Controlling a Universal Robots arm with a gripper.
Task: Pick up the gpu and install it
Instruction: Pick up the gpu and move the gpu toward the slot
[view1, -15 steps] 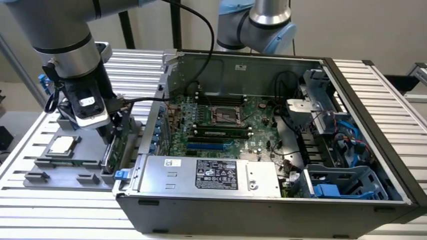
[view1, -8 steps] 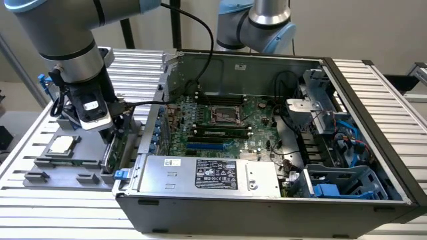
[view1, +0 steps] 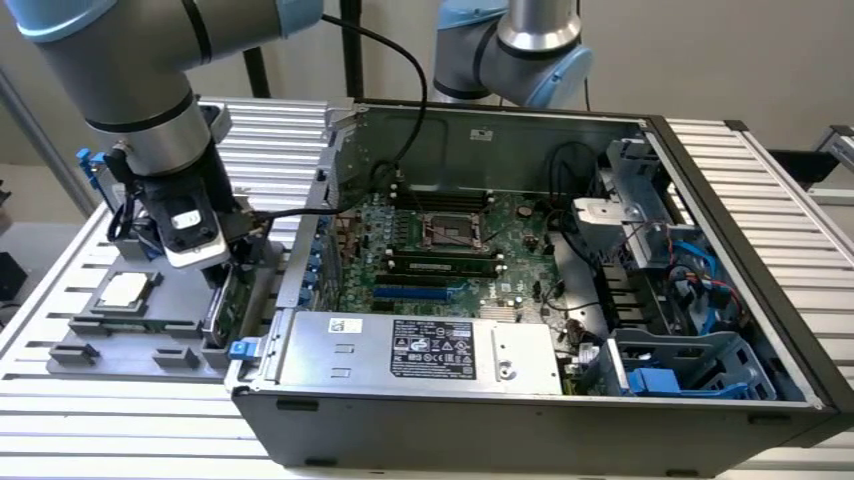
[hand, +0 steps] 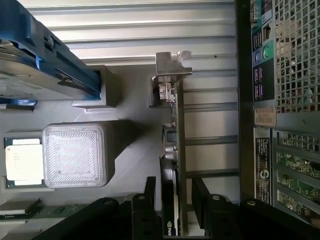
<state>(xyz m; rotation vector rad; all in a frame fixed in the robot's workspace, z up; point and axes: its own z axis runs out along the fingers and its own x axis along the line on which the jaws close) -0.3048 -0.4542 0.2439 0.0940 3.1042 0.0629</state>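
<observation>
Standing on its long edge in a grey holder tray (view1: 80, 345), the gpu (hand: 181, 150) sits just outside the open computer case (view1: 747, 210), at the exterior view's left of the case wall. In the wrist view the card shows edge-on, with its green board face towards the case and its darker face towards the tray. Its silver end bracket (hand: 170, 67) is at the end far from the camera. The gripper (hand: 174, 202) hangs directly over the card with its two black fingers (hand: 150, 197) spread, one on each side of the board. A thin pale gap shows on the case side, so the hand is open and holds nothing. In the exterior view the arm comes down from the upper left to this spot. On the tray beside the card lie a square processor chip (view1: 123, 290) and, farther off, a hard drive in a blue frame (hand: 35, 65). Inside the case the green motherboard (view1: 441, 250) lies flat, and the silver power supply (view1: 414, 345) sits along the near edge.
</observation>
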